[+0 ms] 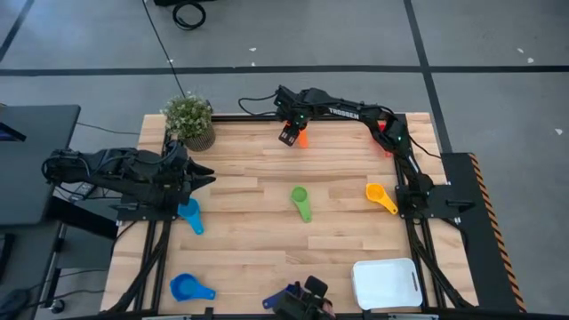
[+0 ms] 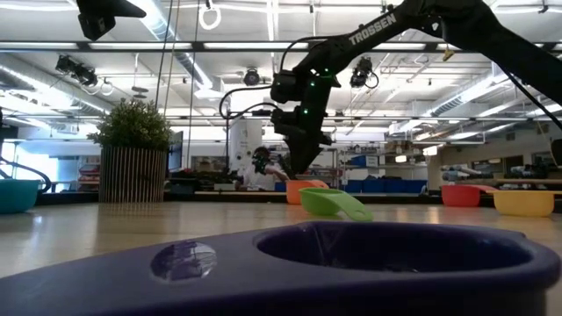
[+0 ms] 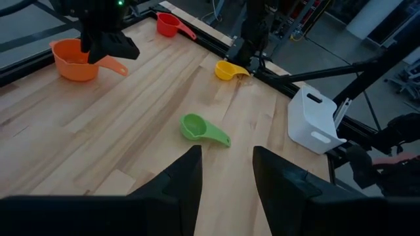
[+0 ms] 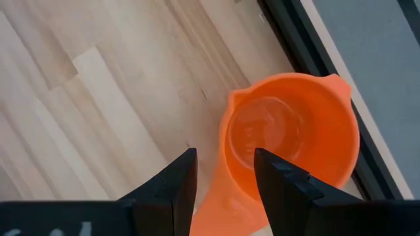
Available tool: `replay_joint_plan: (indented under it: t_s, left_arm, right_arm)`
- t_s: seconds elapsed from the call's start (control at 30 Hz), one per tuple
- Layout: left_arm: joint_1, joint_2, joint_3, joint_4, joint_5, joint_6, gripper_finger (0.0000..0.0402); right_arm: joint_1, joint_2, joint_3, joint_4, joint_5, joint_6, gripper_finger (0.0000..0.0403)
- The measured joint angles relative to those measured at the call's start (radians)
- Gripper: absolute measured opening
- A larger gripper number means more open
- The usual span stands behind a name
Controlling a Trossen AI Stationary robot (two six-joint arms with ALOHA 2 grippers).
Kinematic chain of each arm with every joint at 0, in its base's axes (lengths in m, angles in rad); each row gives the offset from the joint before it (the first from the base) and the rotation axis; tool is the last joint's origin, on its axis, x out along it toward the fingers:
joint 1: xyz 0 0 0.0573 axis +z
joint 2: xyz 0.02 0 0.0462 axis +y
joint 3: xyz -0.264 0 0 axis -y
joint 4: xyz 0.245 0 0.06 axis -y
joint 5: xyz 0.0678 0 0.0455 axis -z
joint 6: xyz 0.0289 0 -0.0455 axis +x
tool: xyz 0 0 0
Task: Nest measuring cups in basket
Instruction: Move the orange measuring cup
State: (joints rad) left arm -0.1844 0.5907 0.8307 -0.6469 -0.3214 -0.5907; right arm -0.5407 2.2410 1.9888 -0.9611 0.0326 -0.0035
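Note:
The orange cup (image 4: 295, 131) stands on its base at the table's far edge (image 1: 303, 139). My right gripper (image 4: 225, 170) hangs open just above it, one finger on each side of the cup's handle (image 4: 220, 213). My left gripper (image 3: 227, 167) is open in the air over the table's left side (image 1: 206, 175). On the wood lie the green cup (image 1: 300, 201), the yellow cup (image 1: 380, 197), the light blue cup (image 1: 189, 214) and a dark blue cup (image 1: 189, 287). The red cup (image 3: 168, 25) sits by the far right rail. The white basket (image 1: 387, 283) sits at the near right corner. My right gripper comes from above, pointing down, its fingers (image 4: 177, 187) straddling the orange cup's handle near the bowl. I cannot tell whether they touch it. The cup rests on the table.
A potted plant (image 1: 189, 120) stands at the far left corner. Another dark blue cup (image 2: 351, 263) lies right in front of the low camera at the near edge. Bare wood lies between the green cup and the basket. Black rails frame the table.

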Motion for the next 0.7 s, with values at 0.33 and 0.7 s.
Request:
replay_joint_plan:
  t_s: [0.33,0.7]
  left_arm:
    - [0.000,0.000,0.000,0.000,0.000,0.000,0.0142]
    - [0.000,0.000,0.000,0.000,0.000,0.001,0.0142]
  right_arm:
    - [-0.004,0.000,0.000,0.004,-0.008,0.000,0.0158]
    - [-0.013,0.000,-0.002,0.014,-0.048,0.048,0.0158]
